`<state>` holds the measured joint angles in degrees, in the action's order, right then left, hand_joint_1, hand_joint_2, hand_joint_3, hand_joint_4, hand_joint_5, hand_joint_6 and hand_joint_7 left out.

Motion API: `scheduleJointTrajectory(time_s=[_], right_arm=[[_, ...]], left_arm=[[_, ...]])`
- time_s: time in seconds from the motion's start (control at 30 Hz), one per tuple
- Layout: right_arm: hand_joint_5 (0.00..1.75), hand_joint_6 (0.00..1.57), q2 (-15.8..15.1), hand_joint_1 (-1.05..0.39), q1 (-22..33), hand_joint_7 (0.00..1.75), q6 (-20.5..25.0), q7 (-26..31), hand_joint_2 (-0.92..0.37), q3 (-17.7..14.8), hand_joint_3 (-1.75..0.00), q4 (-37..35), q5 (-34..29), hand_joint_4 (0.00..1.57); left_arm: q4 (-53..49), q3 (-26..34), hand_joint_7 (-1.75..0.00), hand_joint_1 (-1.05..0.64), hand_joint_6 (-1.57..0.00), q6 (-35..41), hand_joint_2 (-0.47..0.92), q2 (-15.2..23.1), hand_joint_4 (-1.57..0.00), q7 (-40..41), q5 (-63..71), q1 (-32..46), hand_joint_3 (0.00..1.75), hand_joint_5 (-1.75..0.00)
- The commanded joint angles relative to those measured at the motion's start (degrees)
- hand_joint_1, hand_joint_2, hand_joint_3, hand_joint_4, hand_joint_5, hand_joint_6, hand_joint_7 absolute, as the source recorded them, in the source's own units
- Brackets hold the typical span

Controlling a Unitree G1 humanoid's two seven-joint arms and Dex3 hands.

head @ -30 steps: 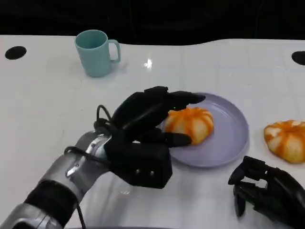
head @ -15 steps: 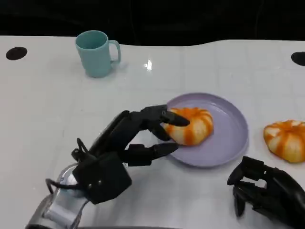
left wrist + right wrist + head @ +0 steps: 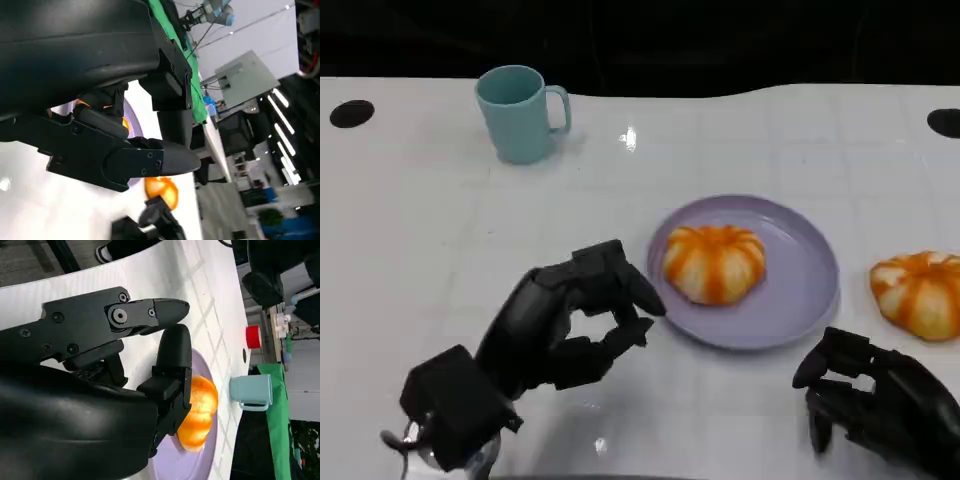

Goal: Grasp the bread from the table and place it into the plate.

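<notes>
Now the left hand [image 3: 565,325] has let go and drawn back, fingers loosely curled and empty (right hand [image 3: 880,405] curled, idle); bread [image 3: 714,262] sits in the plate [image 3: 800,300], placement apparently done.

The glossy white table [image 3: 440,250] carries a teal ceramic mug [image 3: 518,112] at the far left, handle to the right. A round lavender plate [image 3: 800,290] lies near the centre. A second orange-striped round bread bun [image 3: 918,292] lies directly on the table, right of the plate and apart from it.
</notes>
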<state>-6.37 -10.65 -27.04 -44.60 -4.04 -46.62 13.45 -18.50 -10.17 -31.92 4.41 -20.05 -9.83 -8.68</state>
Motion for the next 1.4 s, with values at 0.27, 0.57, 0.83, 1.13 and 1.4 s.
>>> scheduleJointTrajectory(time_s=[0.27,0.57,0.83,1.13,1.4], right_arm=[[1.75,0.67,-0.74,-0.58,2.16,1.49,2.15,0.56,-0.92,0.59,-0.25,-0.81,-0.51,0.65],[1.75,0.68,-1.03,-0.61,1.50,1.49,2.63,1.20,-0.92,0.94,-0.23,-1.99,-1.23,0.67],[1.74,0.67,-1.17,-0.56,1.80,1.47,1.71,0.35,-0.92,0.50,-0.25,-1.78,-0.72,0.66],[1.75,0.68,-1.12,-0.50,1.43,1.43,1.90,-0.56,-0.92,0.00,-0.24,-1.86,-0.10,0.67],[1.73,0.72,-0.94,-0.53,1.34,1.39,1.39,-0.67,-0.92,-0.41,-0.25,-0.78,0.47,0.70]], left_arm=[[6.68,3.05,-1.57,-0.75,-0.67,7.86,0.92,-2.82,-0.74,-7.31,-11.18,9.01,0.37,-1.75],[6.10,5.82,-1.53,-0.72,-0.80,12.01,0.92,-4.72,-0.88,-13.65,-17.02,11.34,0.26,-1.75],[5.69,7.68,-1.57,-0.69,-0.82,14.53,0.92,-5.96,-0.93,-16.71,-18.89,12.68,0.24,-1.75],[4.55,10.39,-1.60,-0.72,-0.84,17.73,0.92,-6.61,-0.95,-18.70,-20.46,12.90,0.23,-1.75],[5.72,11.97,-1.62,-0.71,-0.85,20.59,0.92,-6.85,-0.97,-18.44,-20.78,13.59,0.21,-1.75]])
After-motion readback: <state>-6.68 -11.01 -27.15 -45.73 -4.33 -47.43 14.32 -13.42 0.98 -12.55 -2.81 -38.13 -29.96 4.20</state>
